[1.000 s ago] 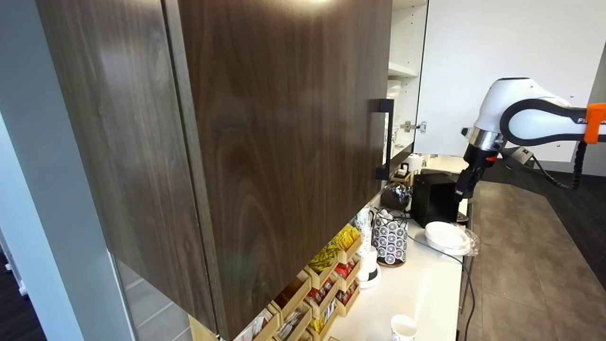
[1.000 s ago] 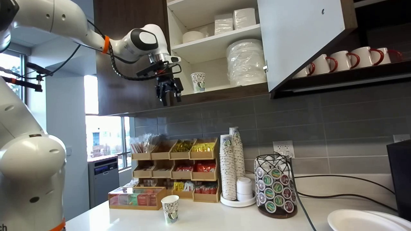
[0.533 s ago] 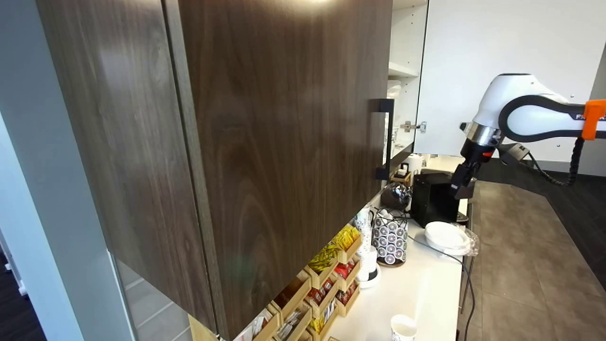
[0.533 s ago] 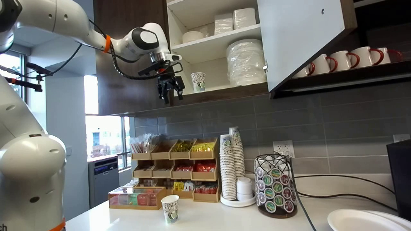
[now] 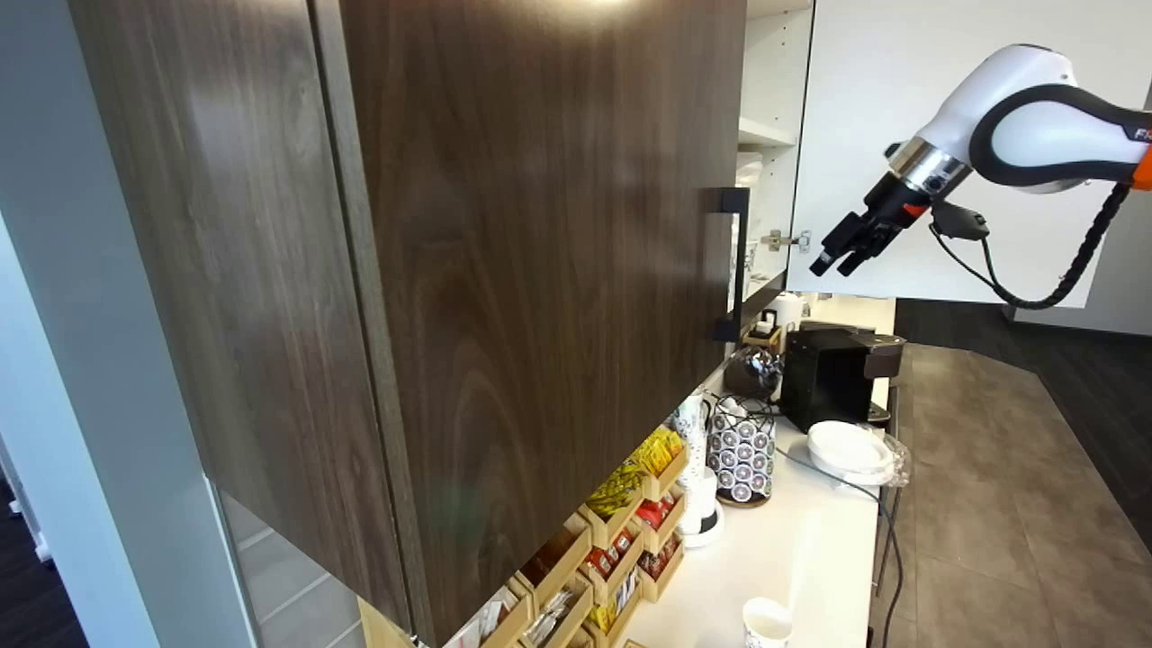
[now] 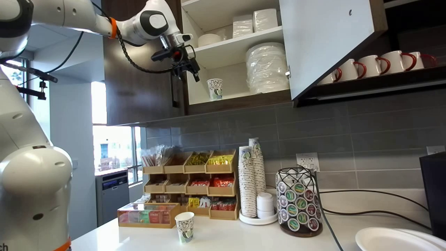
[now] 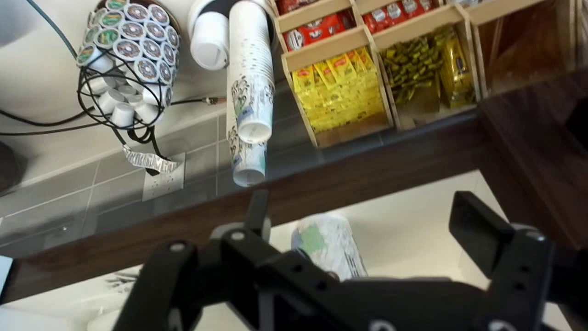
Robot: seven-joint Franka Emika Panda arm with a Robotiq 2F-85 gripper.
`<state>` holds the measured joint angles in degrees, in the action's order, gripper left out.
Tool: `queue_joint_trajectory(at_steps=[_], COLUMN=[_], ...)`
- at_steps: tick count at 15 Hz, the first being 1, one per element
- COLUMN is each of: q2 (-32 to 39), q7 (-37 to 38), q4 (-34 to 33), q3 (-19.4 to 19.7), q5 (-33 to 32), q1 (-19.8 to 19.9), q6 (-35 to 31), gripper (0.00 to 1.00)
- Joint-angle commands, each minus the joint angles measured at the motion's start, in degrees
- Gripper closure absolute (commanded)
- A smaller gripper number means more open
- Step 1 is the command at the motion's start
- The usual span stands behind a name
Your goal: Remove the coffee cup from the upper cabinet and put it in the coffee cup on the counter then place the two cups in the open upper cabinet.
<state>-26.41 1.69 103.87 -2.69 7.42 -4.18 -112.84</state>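
Note:
A patterned paper cup [image 6: 215, 89] stands upright on the bottom shelf of the open upper cabinet [image 6: 240, 101]. A similar cup [image 6: 185, 227] stands upright on the counter [image 6: 223, 237]; it also shows in an exterior view [image 5: 767, 623]. My gripper [image 6: 191, 74] is open and empty, in front of the cabinet opening, left of and a little above the cabinet cup in that view. It also shows tilted toward the cabinet in an exterior view [image 5: 832, 263]. In the wrist view the cabinet cup [image 7: 327, 243] appears between the spread fingers [image 7: 367, 220], partly hidden by the gripper body.
The open cabinet door [image 6: 324, 38] swings out to the right. A closed dark door [image 6: 139, 80] is behind the arm. Wrapped plates [image 6: 266, 68] stand right of the cabinet cup. Below are stacked cups [image 6: 248, 184], a pod rack [image 6: 299, 205] and a packet organizer [image 6: 195, 188].
My arm has risen, and the gripper has tilted from pointing mostly down to pointing toward the cabinet. It is now higher in both exterior views. Both cups have not moved.

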Motion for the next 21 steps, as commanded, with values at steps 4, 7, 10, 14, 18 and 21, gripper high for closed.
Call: queue_joint_trajectory(at_steps=[4, 7, 10, 14, 18, 21], q2=[4.8, 6.0, 7.2, 10.4, 15.4, 18.8], q7=[4.2, 4.5, 7.7, 13.6, 18.6, 21.4], q4=[-6.5, -7.7, -9.3, -12.6, -17.1, -20.3], q3=[-1.0, -1.1, -1.5, -2.5, -3.7, -4.1], q5=[0.4, 0.4, -0.2, -2.0, -6.1, -8.9], q1=[0.3, 0.3, 1.2, 2.6, 3.3, 2.9], q6=[-2.3, -2.3, -3.9, -6.2, -7.1, -7.8], gripper=[0.0, 0.0, 0.0, 0.0, 0.0, 0.0])
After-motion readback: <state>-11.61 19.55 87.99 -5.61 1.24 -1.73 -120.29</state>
